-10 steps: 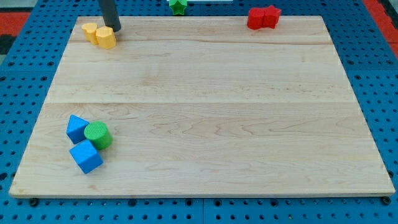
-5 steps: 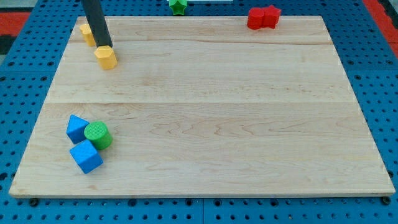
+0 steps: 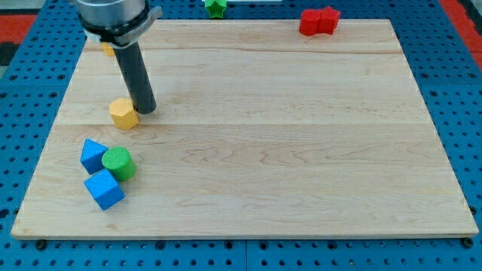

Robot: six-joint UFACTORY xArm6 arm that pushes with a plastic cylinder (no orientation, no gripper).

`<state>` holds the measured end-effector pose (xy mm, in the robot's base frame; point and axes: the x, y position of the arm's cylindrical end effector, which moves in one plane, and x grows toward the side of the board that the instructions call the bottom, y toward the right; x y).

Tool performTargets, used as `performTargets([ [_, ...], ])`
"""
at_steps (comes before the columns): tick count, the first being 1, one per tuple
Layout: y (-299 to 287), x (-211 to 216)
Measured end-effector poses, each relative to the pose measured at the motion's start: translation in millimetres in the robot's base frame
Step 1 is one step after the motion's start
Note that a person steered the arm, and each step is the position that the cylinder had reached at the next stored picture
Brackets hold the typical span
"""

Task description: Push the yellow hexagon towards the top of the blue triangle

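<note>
- The yellow hexagon point(image 3: 123, 114) sits on the left part of the wooden board point(image 3: 301, 165), a bit above the view's middle height, flat on one of its broad faces
- It's a squat, even-sided block, so there's no real long axis to call and no clear heading; one corner seems to face the view's bottom
- My tip point(image 3: 147, 111) is right at the hexagon's right side, touching or as good as touching, on its upper-right flank
- No pincer on this arm, just the bare rod, so nothing is open, nothing is shut and nothing is held
- Target time: the blue triangle point(image 3: 93, 155) lies near below and slightly left of the hexagon, with bare wood showing between the two
- My read is the job is well along but not done; the hexagon is near the triangle's top, not yet at it
- What's left looks like a short shove down and a touch leftward
- Packed against the triangle are a green cylinder point(image 3: 119, 163) and a blue cube point(image 3: 104, 189)
- Far corners: another yellow block point(image 3: 108, 50) peeks out behind the rod, red blocks point(image 3: 319, 21) top right, a green block point(image 3: 216, 7) on the top edge
</note>
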<state>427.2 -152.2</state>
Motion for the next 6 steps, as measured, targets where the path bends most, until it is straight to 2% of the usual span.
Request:
performTargets([
  [2, -14, -39],
  [3, -40, -12],
  [5, -46, 23],
  [6, -46, 5],
])
